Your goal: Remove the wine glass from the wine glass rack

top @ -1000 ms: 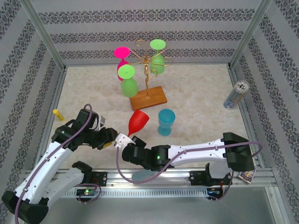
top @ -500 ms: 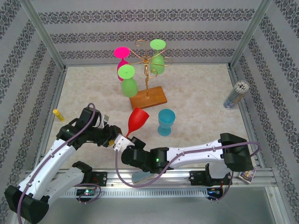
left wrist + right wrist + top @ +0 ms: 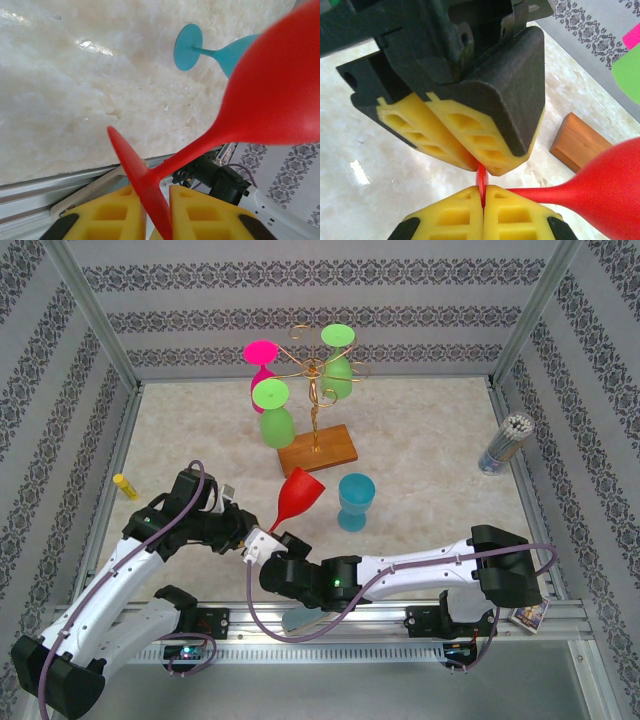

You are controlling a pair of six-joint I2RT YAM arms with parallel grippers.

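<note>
The red wine glass (image 3: 298, 498) is already off the wine glass rack (image 3: 320, 450), held low over the near surface (image 3: 430, 440). The right end effector (image 3: 482, 192) is clamped on its foot and the left end effector (image 3: 156, 192) is closing on the same disc. Best bet: one releases only once the other's hold is firm, since that foot could pivot. How firm the right grip is can't be told, and both wrist views crop the bowl.

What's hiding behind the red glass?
In the left wrist view, the blue glass stands behind the red glass: its foot and stem show, most of its bowl is covered.
</note>
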